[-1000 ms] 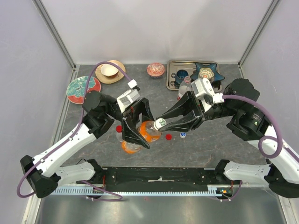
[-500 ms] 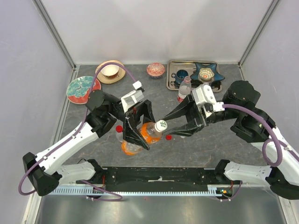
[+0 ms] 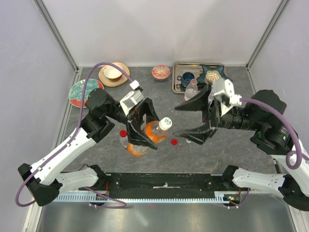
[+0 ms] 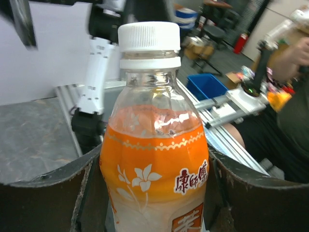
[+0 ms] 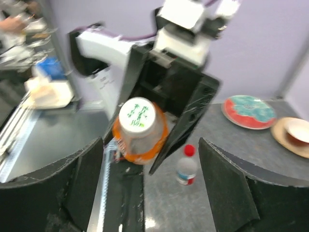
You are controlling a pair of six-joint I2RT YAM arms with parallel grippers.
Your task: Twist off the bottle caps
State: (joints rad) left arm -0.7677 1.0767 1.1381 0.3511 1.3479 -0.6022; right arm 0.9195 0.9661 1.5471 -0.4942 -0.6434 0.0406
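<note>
one orange bottle gripped, one gripper gaping
the left gripper (image 3: 148, 131) clamps the single orange-labelled plastic bottle of orange drink (image 4: 154, 164), held tilted above the grey table (image 3: 159, 96) with its white screw cap (image 4: 148, 37) on. the right gripper (image 3: 175, 121) stands wide apart just right of that cap, grasping nothing. two clear plastic bottles: a red-capped one (image 5: 186, 171) just left of the orange bottle, another (image 3: 191, 90) well behind it. one loose red cap (image 3: 174, 141) lies just right.
</note>
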